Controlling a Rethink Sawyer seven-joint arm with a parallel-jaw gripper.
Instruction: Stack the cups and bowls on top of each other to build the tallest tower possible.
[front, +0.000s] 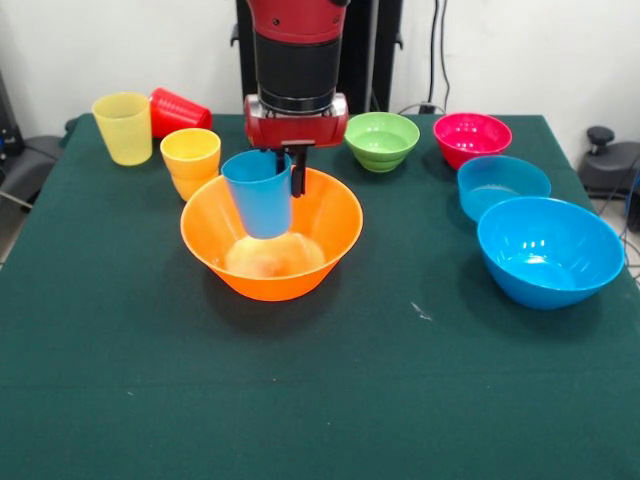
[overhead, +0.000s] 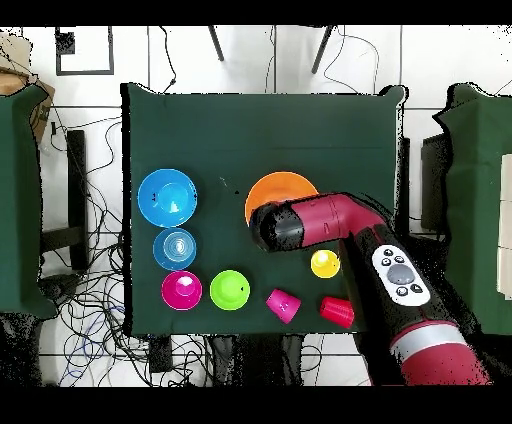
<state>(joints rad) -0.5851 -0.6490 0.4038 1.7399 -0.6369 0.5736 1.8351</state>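
no readable text, labels or numbers

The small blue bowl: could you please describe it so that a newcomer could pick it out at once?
In the front view, find the large blue bowl at the table's right side. Just behind it, nearly touching, sits the small blue bowl, in front of the magenta bowl. It is the smaller and paler of the two blue bowls.
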